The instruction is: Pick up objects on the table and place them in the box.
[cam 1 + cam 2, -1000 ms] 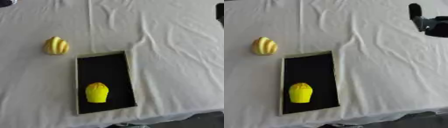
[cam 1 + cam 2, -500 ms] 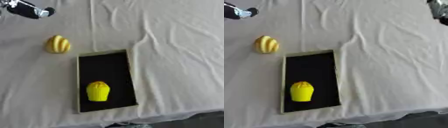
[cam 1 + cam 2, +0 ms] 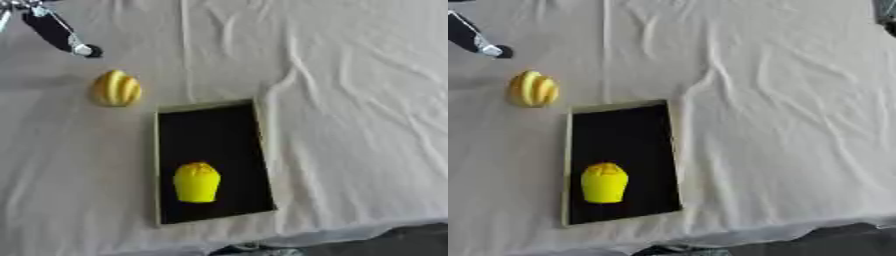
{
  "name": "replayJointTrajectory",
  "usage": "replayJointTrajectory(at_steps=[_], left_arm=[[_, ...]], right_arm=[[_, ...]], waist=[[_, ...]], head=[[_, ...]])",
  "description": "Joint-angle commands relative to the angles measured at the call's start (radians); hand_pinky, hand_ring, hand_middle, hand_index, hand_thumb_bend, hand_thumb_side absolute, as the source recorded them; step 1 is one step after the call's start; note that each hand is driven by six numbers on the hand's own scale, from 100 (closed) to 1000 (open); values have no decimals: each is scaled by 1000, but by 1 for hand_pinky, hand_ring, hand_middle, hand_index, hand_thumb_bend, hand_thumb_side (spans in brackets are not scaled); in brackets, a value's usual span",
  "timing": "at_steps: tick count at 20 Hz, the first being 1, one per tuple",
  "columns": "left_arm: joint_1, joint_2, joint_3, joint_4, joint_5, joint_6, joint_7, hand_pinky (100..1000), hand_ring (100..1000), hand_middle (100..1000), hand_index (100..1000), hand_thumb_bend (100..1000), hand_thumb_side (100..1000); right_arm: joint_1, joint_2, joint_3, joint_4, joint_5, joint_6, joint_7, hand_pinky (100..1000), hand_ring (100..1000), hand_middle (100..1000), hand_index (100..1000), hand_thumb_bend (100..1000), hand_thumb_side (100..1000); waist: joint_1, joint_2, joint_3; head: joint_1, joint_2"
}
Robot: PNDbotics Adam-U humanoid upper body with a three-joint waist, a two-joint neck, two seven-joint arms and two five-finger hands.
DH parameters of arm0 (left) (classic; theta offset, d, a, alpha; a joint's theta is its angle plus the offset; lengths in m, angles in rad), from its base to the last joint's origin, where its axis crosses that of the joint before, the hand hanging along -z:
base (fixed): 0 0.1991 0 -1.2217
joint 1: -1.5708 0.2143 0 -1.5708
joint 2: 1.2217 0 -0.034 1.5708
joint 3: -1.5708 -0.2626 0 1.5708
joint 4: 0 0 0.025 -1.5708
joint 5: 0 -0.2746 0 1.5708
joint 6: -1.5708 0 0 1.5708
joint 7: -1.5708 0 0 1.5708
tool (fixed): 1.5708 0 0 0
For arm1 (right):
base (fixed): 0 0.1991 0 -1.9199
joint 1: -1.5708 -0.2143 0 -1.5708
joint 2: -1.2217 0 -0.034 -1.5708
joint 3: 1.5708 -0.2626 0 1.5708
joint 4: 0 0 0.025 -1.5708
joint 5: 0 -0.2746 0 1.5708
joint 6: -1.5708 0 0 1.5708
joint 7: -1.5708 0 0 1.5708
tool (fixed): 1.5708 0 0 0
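Ribbed yellow bread roll is being approached by left hand, finger state can't tell, for pickup & transfer to box.

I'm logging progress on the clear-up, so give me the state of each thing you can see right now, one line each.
Ridged yellow object: lying on the cloth, outside the box, untouched.
Plain yellow object: lying inside the box, near its front end.
Box: open, flat on the table.
Left hand: reaching in at the upper left, above the ridged object, holding nothing.
White cloth: spread over the table, wrinkled.
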Motion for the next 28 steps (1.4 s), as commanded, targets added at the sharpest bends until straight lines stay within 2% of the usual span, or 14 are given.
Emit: replayJointTrajectory(at_steps=[1, 2, 10, 16, 17, 22, 28], left_arm=[[-16, 52, -4, 6, 5, -25, -47, 949, 899, 838, 927, 693, 291], [-14, 55, -6, 10, 9, -30, -59, 945, 898, 827, 924, 701, 343], [4, 64, -22, 19, 53, -29, -107, 916, 870, 775, 892, 697, 410], [14, 64, -41, 12, 89, -3, -120, 911, 864, 766, 884, 703, 413], [17, 62, -41, 13, 89, 1, -121, 899, 852, 749, 868, 709, 421], [32, 29, -48, 59, 88, 43, -106, 896, 850, 750, 869, 697, 425], [43, 4, -57, 72, 90, 54, -110, 895, 850, 756, 875, 695, 410]], right_arm=[[-3, -23, -7, -15, -7, 13, 2, 941, 860, 659, 839, 100, 100], [-2, -20, -7, -15, -8, 17, 3, 942, 859, 657, 837, 100, 119], [-1, -8, -10, -15, -17, 37, 11, 945, 855, 649, 834, 100, 183], [-3, -4, -10, -15, -22, 44, 17, 945, 854, 648, 834, 100, 184], [-3, -2, -10, -15, -23, 45, 17, 946, 852, 644, 833, 100, 215], [-7, 10, -12, -15, -32, 54, 18, 946, 851, 643, 833, 100, 214], [-11, 18, -13, -15, -39, 64, 22, 949, 848, 638, 831, 100, 268]], waist=[[-2, -26, 3], [-3, -26, 3], [-4, -26, 5], [-6, -27, 5], [-6, -26, 5], [-11, -28, 1], [-10, -27, -3]], head=[[-6, 5], [-6, 5], [-6, 5], [-4, 5], [-2, 5], [5, 5], [6, 5]])
